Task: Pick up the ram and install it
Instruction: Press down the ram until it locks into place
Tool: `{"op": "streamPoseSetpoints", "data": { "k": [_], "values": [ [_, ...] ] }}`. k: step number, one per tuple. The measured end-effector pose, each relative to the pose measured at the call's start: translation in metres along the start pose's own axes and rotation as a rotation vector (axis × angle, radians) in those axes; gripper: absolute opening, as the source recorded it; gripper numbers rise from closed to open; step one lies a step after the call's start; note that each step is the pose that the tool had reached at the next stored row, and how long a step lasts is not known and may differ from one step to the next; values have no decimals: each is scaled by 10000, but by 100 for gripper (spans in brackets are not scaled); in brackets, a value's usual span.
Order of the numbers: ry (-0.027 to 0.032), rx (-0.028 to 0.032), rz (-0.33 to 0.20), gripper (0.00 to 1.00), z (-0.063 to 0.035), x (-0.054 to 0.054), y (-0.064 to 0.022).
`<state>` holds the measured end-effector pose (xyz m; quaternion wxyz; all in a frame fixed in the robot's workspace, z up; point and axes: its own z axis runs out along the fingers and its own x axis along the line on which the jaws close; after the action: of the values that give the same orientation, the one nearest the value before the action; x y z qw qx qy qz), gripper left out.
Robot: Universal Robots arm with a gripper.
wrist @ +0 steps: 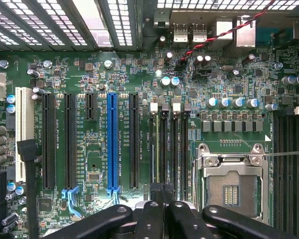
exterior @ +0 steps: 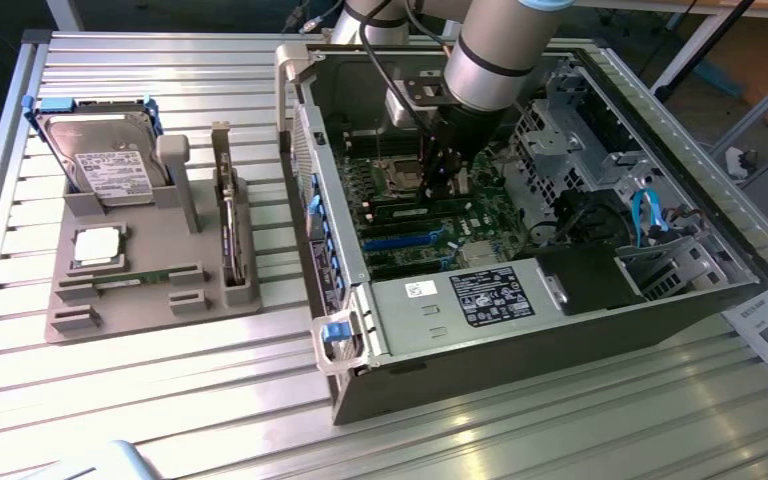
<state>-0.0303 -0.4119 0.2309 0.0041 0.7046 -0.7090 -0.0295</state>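
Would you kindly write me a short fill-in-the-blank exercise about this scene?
1. The gripper hangs over the ___ inside the open computer case.
2. The hard drive stands on the exterior view's ___ of the case.
3. One long slot on the board is coloured ___.
Missing words: motherboard; left; blue.

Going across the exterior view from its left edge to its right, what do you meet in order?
Hard drive standing in the grey holder → dark expansion card upright in the same holder → open computer case wall → gripper down over the motherboard → blue cable.
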Motion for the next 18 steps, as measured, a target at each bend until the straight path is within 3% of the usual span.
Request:
{"op": "streamPoseSetpoints", "data": {
  "k": [9, 14, 16, 18],
  "values": [
    [2, -9, 1, 10, -114, -4, 5],
    [1, -9, -1, 10, -126, -5, 12],
    [3, 5, -1, 10, -124, -4, 66],
    [1, 48, -1, 10, -119, -3, 173]
  ]
}}
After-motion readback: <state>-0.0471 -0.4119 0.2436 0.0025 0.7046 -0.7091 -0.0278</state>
